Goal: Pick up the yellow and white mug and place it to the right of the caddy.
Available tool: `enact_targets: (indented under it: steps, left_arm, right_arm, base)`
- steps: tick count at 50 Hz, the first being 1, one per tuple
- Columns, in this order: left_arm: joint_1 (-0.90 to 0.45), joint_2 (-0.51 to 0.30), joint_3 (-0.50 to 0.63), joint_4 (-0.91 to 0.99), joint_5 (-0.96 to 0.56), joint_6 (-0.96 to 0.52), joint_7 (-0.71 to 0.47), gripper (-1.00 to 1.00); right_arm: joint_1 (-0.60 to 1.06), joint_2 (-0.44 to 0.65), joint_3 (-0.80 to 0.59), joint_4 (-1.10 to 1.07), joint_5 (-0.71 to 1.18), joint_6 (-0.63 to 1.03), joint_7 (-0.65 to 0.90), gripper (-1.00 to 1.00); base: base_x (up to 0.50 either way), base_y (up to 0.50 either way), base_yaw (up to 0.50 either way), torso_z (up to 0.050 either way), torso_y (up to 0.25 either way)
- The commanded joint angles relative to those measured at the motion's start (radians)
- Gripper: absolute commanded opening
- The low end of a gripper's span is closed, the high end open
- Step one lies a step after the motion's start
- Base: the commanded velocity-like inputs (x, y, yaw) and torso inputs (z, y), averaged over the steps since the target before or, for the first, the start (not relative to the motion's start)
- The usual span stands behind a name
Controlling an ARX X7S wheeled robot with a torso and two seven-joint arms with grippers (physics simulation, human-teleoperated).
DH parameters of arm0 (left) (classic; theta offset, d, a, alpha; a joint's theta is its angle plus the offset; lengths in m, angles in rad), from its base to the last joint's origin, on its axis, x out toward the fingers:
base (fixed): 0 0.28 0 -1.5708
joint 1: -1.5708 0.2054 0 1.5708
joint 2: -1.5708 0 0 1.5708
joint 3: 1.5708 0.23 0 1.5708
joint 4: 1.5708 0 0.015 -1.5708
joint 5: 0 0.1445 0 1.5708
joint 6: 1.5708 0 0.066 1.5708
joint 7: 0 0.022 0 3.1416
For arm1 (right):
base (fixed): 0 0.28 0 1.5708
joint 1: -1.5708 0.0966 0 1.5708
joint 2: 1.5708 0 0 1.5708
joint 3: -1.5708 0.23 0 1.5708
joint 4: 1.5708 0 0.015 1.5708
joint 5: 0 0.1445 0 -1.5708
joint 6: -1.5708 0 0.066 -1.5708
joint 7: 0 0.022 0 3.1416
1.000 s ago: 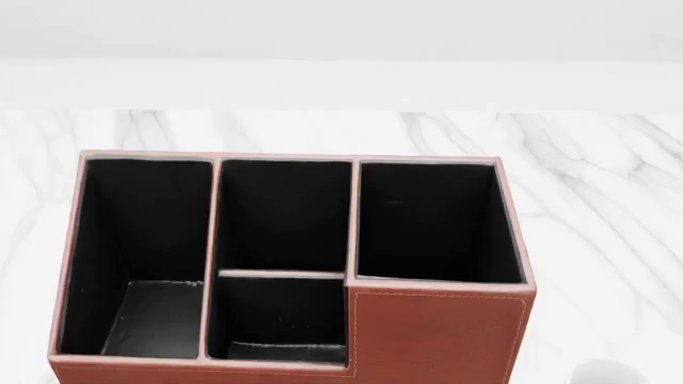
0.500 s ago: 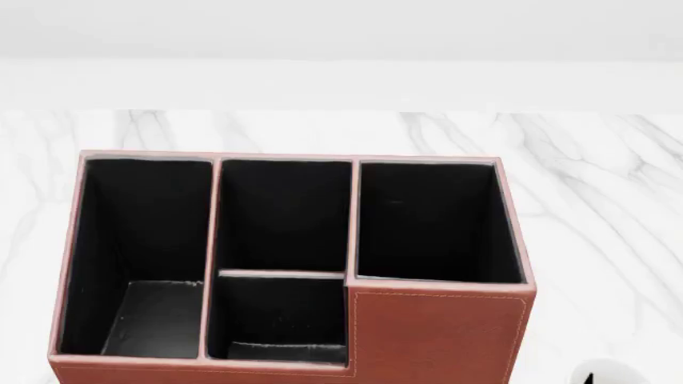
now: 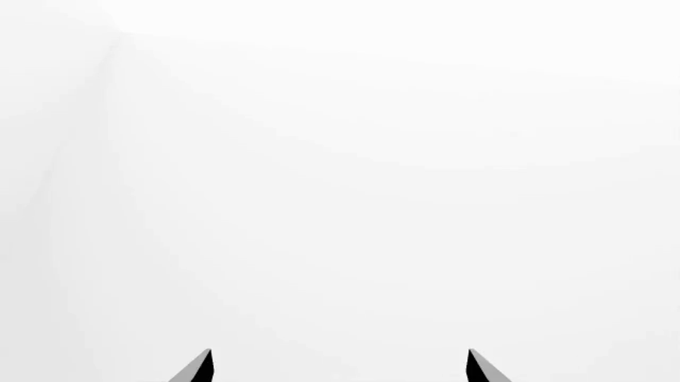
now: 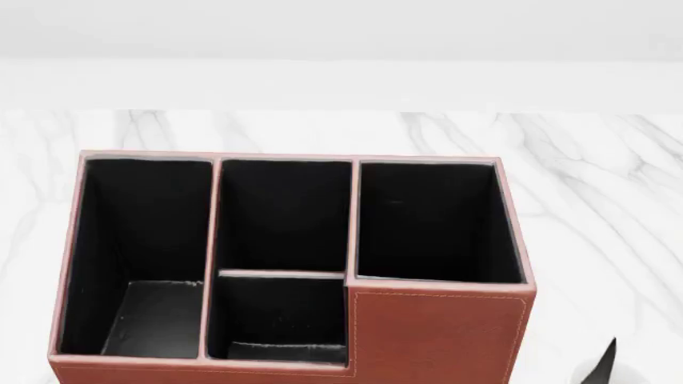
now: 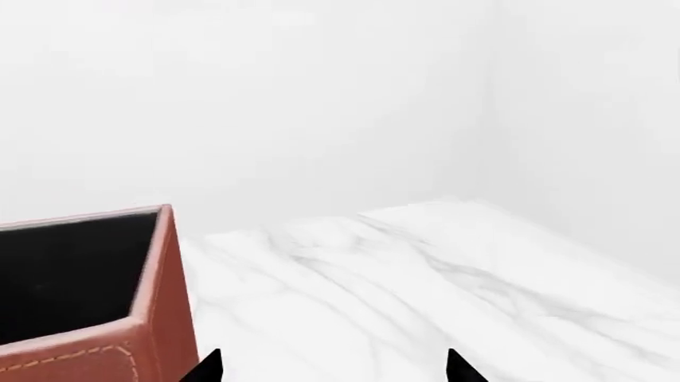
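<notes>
The caddy point(image 4: 437, 336), reddish-brown with stitched edges and black-lined compartments, fills the middle of the head view on the white marble table point(image 4: 597, 200). Its corner also shows in the right wrist view point(image 5: 159, 318). No yellow of the mug shows. A small white rounded shape point(image 4: 590, 373) lies at the head view's bottom right edge, right of the caddy; I cannot tell what it is. One black fingertip point(image 4: 610, 356) of my right gripper stands by it. My right gripper point(image 5: 333, 368) is open and empty. My left gripper point(image 3: 340, 368) is open and empty, facing blank white.
The marble table point(image 5: 425, 270) runs on to the right of the caddy and behind it, up to a plain white wall point(image 4: 341, 32). Nothing else stands there in these views.
A black fingertip of my right gripper has risen into the bottom right of the head view, in front of the white shape. The caddy has not moved.
</notes>
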Motion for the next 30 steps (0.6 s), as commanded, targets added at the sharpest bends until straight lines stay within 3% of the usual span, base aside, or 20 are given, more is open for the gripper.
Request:
enact_targets:
  steps: [1,30]
  left_arm:
    - [-0.003,0.000,0.001,0.000,0.001,-0.002,0.002,1.00]
    - [0.007,0.000,-0.001,0.000,-0.006,0.005,-0.001,1.00]
  right_arm:
    - [0.052,0.072,0.025,-0.142,-0.079,0.077,0.058,1.00]
    - [0.166,0.200,0.097,-0.474,-0.187,0.309,0.118,1.00]
  base:
    - [0.00,0.00,0.00,0.000,0.000]
    - [0.00,0.00,0.00,0.000,0.000]
